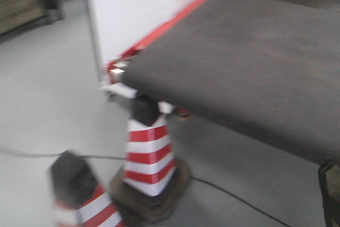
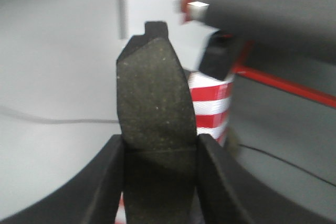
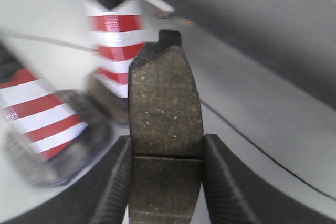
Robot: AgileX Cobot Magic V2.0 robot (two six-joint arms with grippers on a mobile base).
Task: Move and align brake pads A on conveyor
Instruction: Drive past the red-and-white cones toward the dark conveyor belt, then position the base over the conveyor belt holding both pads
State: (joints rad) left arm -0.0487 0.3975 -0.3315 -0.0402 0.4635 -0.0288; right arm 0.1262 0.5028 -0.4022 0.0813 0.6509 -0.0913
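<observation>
Pads gripped beside conveyor (image 1: 239, 51).
L pincer (image 2: 160, 148) clamps pad (image 2: 155, 87), R pincer (image 3: 167, 148) clamps 2nd pad (image 3: 165, 98); each juts fwd from between fingers, over floor (image 1: 42, 104).

We see the conveyor (image 1: 239, 62) belt as matt, felt-like dark grey cloth with a glossy red edge strip. The 2 brake pads (image 2: 155, 103) (image 3: 165, 103) look rough, gritty, speckled and matt. The right gripper's fingers (image 3: 223, 182) look like ribbed matt black plastic. The cone (image 1: 150, 152) has smooth red-and-white banding, and the floor (image 1: 48, 104) is smooth grey.
</observation>
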